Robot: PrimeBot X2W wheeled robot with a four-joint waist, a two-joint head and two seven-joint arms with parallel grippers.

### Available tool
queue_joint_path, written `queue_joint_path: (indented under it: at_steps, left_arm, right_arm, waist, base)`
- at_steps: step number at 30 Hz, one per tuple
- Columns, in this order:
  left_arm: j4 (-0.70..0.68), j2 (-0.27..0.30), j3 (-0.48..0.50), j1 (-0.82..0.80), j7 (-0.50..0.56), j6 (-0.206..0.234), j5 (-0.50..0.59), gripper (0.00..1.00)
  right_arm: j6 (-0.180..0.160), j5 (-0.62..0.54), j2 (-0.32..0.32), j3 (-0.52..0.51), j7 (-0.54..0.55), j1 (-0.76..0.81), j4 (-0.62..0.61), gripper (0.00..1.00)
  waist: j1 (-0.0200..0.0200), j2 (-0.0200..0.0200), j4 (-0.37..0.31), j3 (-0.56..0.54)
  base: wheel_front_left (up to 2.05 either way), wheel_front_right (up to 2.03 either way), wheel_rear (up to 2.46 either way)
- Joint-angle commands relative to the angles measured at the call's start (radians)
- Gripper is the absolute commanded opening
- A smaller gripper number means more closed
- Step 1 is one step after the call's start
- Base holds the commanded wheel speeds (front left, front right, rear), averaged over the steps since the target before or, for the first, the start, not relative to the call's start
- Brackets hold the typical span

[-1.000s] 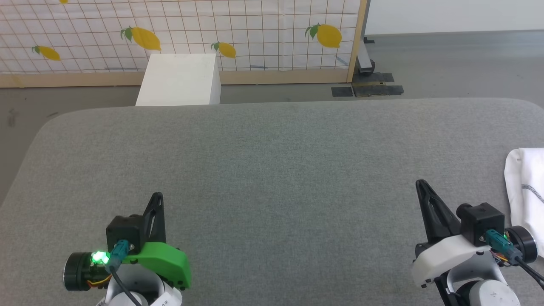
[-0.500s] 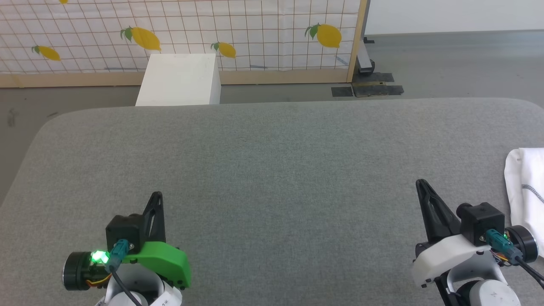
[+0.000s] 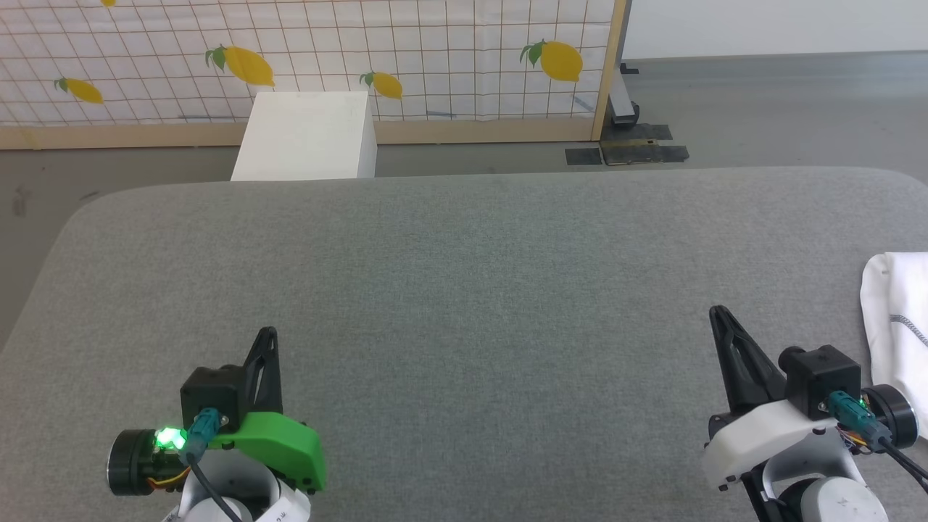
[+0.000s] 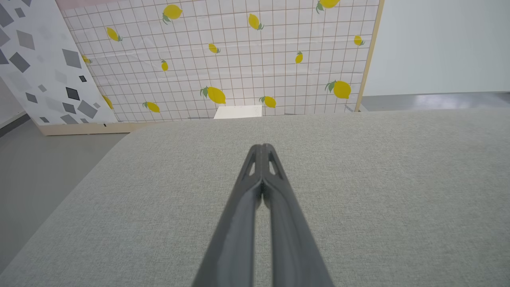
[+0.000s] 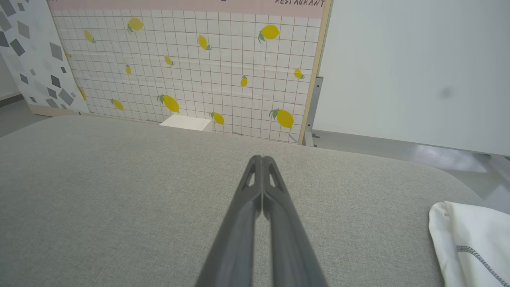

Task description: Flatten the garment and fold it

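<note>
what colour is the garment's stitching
Dark grey flecks on the white garment, clearest in the right wrist view.

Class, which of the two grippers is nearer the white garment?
The right gripper, white-cased: the garment lies close beside it; the green-cased left gripper is far off.

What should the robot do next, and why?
Probably open the right hand and move it right, toward the white shirt. The hand is shut, and the shirt lies apart from it near the right side of the grey table.
</note>
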Motion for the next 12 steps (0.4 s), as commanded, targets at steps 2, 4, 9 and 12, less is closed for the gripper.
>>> queue_joint_path:
  at_steps: [2,4,9,12]
  left_arm:
    - [-0.003,-0.005,0.004,0.011,0.001,-0.001,0.013,0.0]
    - [-0.003,-0.005,0.004,0.011,0.001,-0.001,0.013,0.0]
    - [-0.003,-0.005,0.004,0.011,0.001,-0.001,0.013,0.0]
    - [-0.003,-0.005,0.004,0.011,0.001,-0.001,0.013,0.0]
  right_arm:
    - [-0.002,-0.006,0.001,0.002,0.003,0.016,-0.005,0.0]
    - [-0.002,-0.006,0.001,0.002,0.003,0.016,-0.005,0.0]
    - [-0.002,-0.006,0.001,0.002,0.003,0.016,-0.005,0.0]
    - [-0.002,-0.006,0.001,0.002,0.003,0.016,-0.005,0.0]
  waist:
    - [0.0,0.0096,0.0,0.0]
    - [0.0,0.0096,0.0,0.0]
    - [0.0,0.0096,0.0,0.0]
    - [0.0,0.0096,0.0,0.0]
  base:
    - [0.0,0.0,0.0]
    - [0.0,0.0,0.0]
    - [0.0,0.0,0.0]
    - [0.0,0.0,0.0]
